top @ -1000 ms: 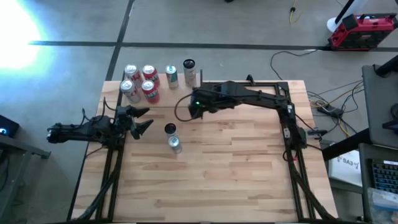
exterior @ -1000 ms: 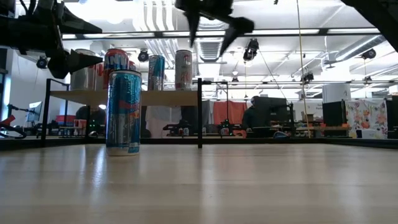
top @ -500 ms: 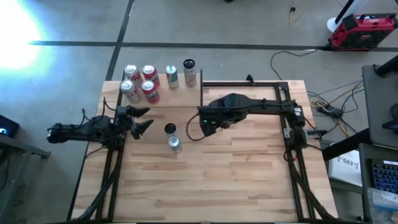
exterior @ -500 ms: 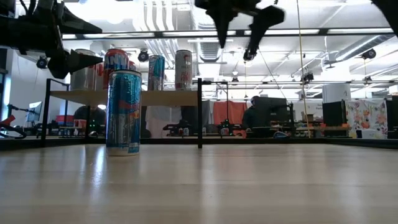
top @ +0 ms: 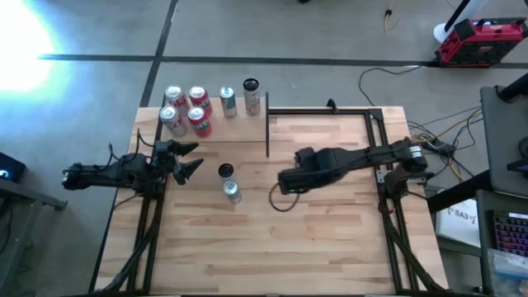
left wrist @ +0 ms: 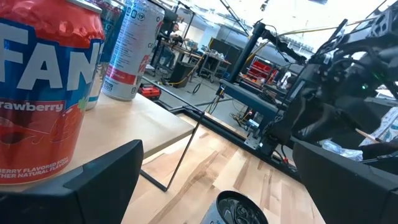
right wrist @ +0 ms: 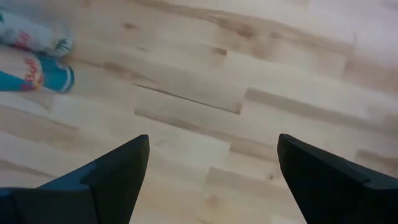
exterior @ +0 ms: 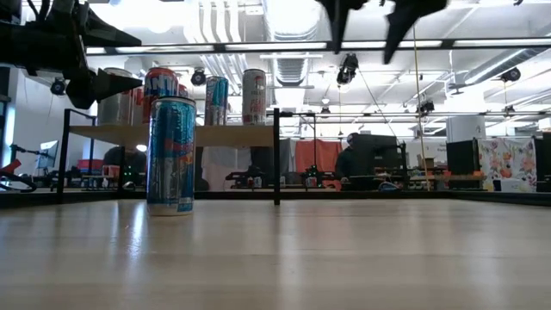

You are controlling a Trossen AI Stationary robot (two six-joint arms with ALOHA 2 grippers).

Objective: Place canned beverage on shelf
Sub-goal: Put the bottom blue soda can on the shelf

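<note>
High view: my right gripper (top: 283, 183) hangs above the bare tabletop (top: 330, 239), right of the two cans that stand upright on the boards, apart from them. The right wrist view shows both my fingers spread with only wood between them, so this gripper is released and holds nothing. My left gripper (top: 188, 159) waits near the table's left edge, just left of the cans, its fingers also spread and empty. The shelf (top: 216, 125) stands at the far left of the table, and six cans (top: 194, 109) already stand on it; the left wrist view shows one red can (left wrist: 43, 93) close by there. In the low view the nearer can on the tabletop is tall and slim, blue with red print, clearly in front of the shelf and not touching it. Handling judgement: the can is a rigid, thin-walled metal cylinder with a smooth printed skin, so it is likely slippery and may dent under a hard squeeze. Whether it is full or empty cannot be told from these views, so its weight is unknown. Being tall and narrow, it probably tips easily if nudged near the top. I judge the best hold to be across the body at about mid-height, fingers on opposite sides, keeping it upright throughout.
</note>
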